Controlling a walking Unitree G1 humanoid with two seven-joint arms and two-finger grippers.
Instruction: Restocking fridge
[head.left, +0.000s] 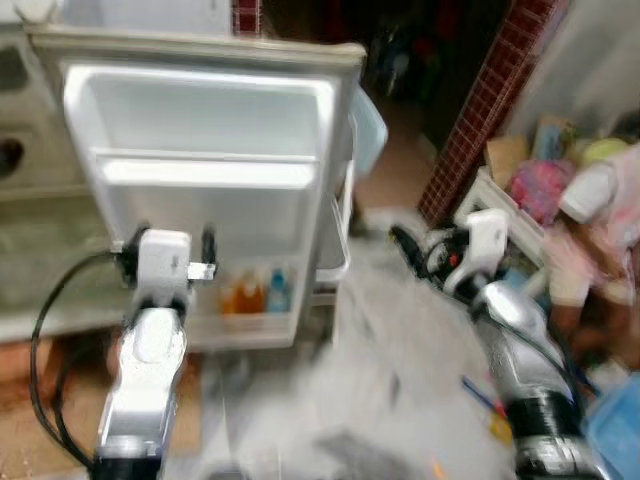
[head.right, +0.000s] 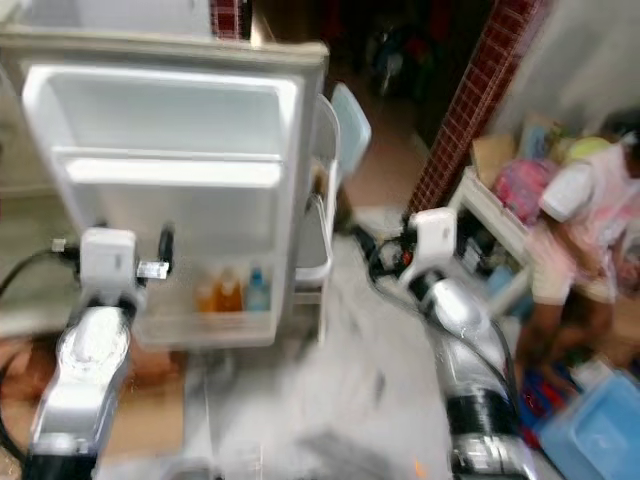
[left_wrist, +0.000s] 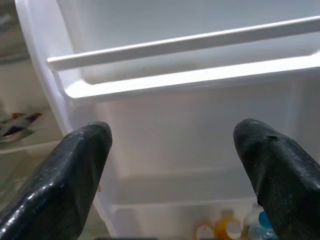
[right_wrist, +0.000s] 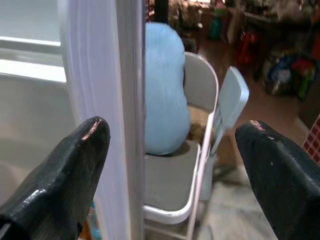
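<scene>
The fridge door (head.left: 200, 150) stands open toward me, white, with two bare upper shelves. Several bottles (head.left: 255, 295), orange and blue-capped, sit in its lowest shelf. My left gripper (head.left: 172, 238) is raised in front of the door's lower half, open and holding nothing. In the left wrist view the fingers (left_wrist: 75, 170) frame the middle shelf rail (left_wrist: 190, 42), with the bottles (left_wrist: 230, 227) below. My right gripper (head.left: 415, 250) is open and bare just past the door's right edge (right_wrist: 127, 110). The eye views are blurred.
A white folding chair (right_wrist: 200, 90) with a light blue cushion (right_wrist: 162, 100) stands behind the door edge. A person (head.left: 590, 230) in pink crouches at the right by cluttered shelves. A blue bin (head.left: 615, 425) sits low right, a brick pillar (head.left: 480, 110) behind, the fridge's shelves left.
</scene>
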